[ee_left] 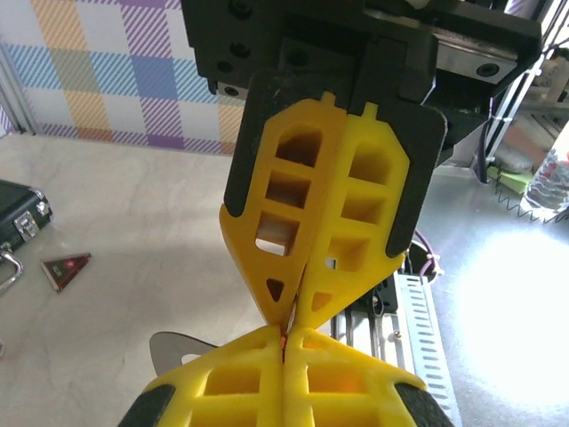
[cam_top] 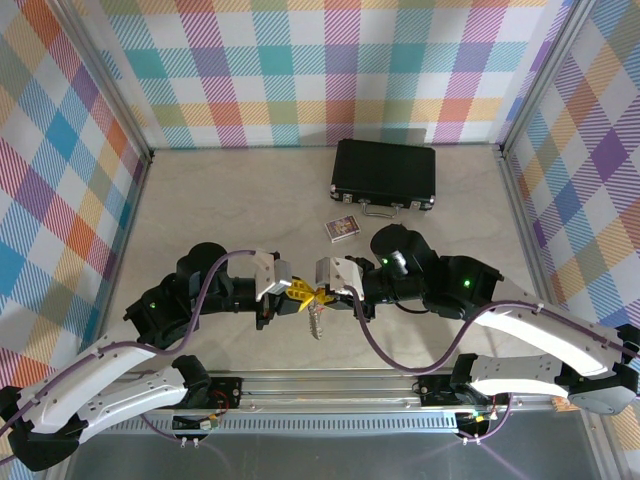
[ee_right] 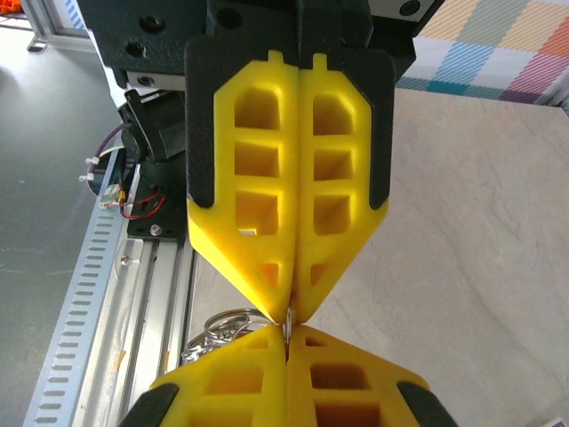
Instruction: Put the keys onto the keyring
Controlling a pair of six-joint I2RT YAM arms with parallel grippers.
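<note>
My two grippers meet tip to tip above the table's near middle. The left gripper (cam_top: 303,292) (ee_left: 286,336) is shut, and a thin red sliver of a key (ee_left: 285,339) shows in the seam of its jaws. A flat grey metal part (ee_left: 173,350) sticks out on the left of its fingers. The right gripper (cam_top: 327,293) (ee_right: 289,327) is shut on the silver keyring (ee_right: 220,324), whose loops bulge out to the left of its fingertips. A small silver bunch (cam_top: 317,323) hangs below the meeting point.
A black case (cam_top: 385,177) lies at the back, its latch end (ee_left: 18,213) also in the left wrist view. A small printed card box (cam_top: 344,228) sits in front of it. A dark red triangular piece (ee_left: 68,269) lies on the table. The aluminium rail (cam_top: 340,385) runs along the near edge.
</note>
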